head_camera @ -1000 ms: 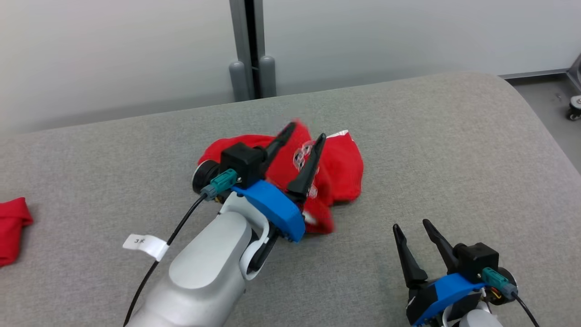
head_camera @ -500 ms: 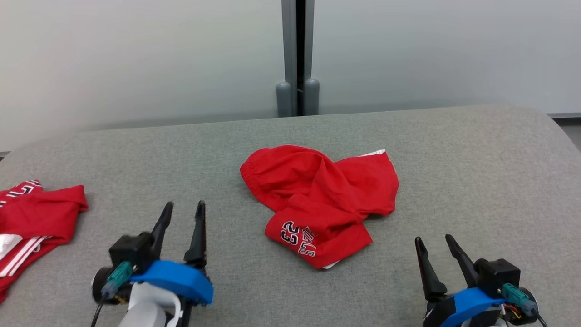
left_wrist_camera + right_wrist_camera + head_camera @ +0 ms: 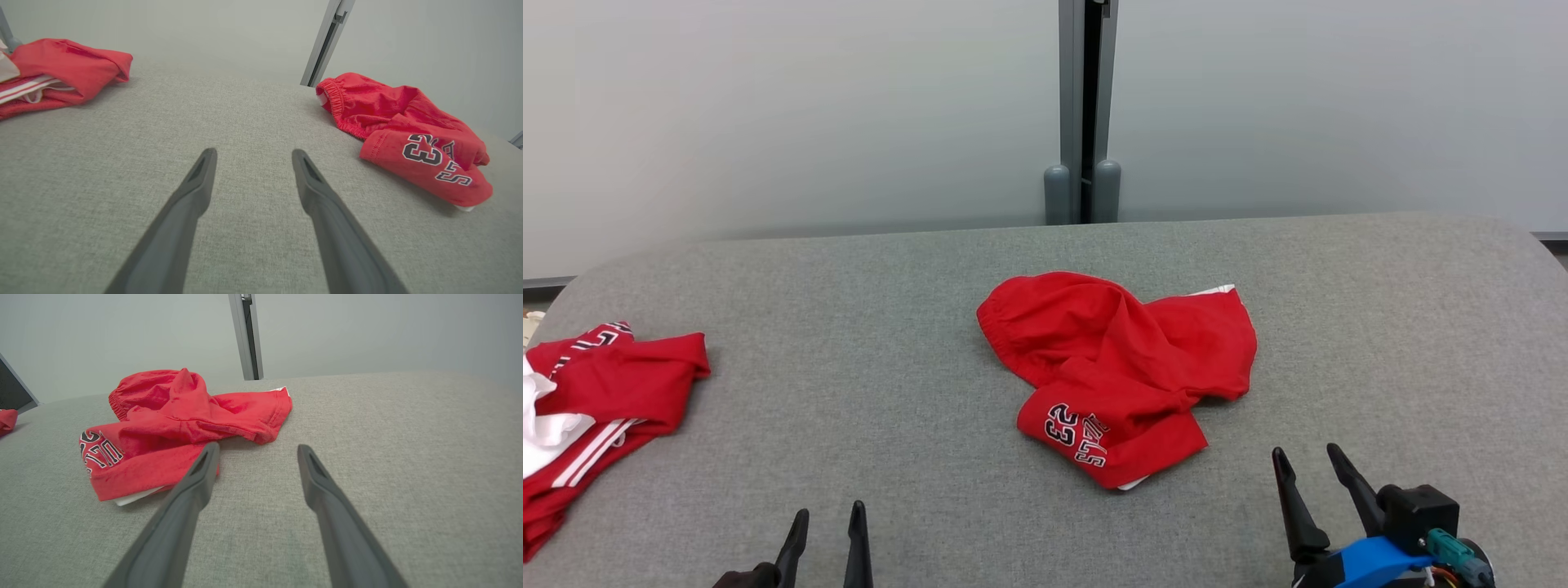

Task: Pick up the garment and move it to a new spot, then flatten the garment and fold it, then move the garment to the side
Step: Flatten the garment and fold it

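Lying at the centre of the grey fabric-covered bench (image 3: pixel 849 392): crumpled red number-printed shorts (image 3: pixel 1119 367), neither flattened nor folded. At 7 o'clock left gripper (image 3: pixel 828 510), at 5 o'clock right gripper (image 3: pixel 1305 449), both released and empty. Seemingly relocated; flattening, folding, setting aside yet to do.

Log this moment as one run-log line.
garment: crumpled, mid-table, unheld | left gripper: open, empty | right gripper: open, empty, near garment | flatten: not yet done | other red clothes: left edge of table
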